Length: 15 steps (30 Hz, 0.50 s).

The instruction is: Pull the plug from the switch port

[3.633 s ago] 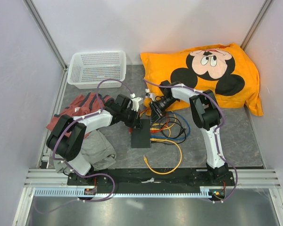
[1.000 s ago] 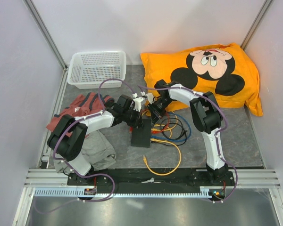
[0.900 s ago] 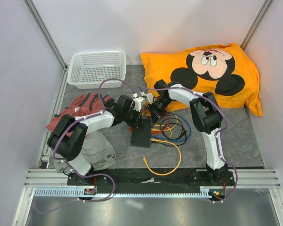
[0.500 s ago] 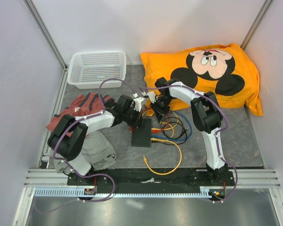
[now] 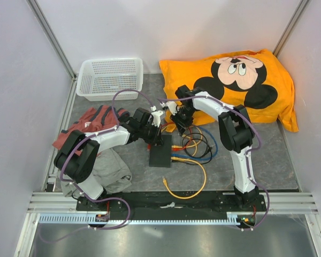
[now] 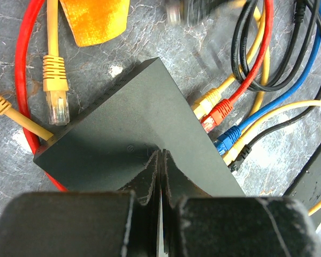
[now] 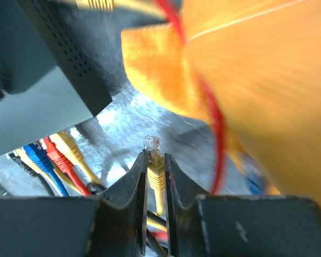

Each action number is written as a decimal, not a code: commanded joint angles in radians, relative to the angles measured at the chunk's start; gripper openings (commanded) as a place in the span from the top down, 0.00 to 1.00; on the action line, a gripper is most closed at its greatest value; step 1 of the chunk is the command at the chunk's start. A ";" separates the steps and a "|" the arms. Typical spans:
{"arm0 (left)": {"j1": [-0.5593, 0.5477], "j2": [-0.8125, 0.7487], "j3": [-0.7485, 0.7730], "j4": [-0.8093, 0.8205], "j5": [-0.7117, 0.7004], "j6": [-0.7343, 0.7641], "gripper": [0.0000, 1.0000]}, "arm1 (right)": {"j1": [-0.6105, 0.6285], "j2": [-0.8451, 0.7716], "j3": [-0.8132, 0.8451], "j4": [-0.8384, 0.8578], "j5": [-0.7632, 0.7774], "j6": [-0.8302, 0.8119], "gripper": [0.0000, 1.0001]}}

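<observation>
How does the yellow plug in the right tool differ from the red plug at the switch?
Hold: the yellow plug is pinched in the right tool, free of any port, clear tip bare; the red plug meets the side of the switch. Neighbours: the yellow plug stands alone; the red plug sits between a second yellow plug and a blue plug. Colour: yellow boot against red. Both are network-cable plugs of one kind.

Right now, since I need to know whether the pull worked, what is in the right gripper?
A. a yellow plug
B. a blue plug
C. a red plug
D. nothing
A: the right wrist view shows the right gripper shut on a yellow plug, whose transparent tip is out in the open, apart from the switch.
</observation>
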 commanded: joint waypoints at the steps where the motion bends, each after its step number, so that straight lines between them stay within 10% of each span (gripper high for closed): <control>1: -0.001 0.024 -0.035 -0.038 -0.102 0.037 0.98 | -0.003 -0.183 0.084 0.107 0.072 -0.022 1.00; 15: -0.003 -0.013 -0.038 -0.047 -0.104 0.051 0.98 | 0.000 -0.261 0.244 0.088 0.025 -0.017 1.00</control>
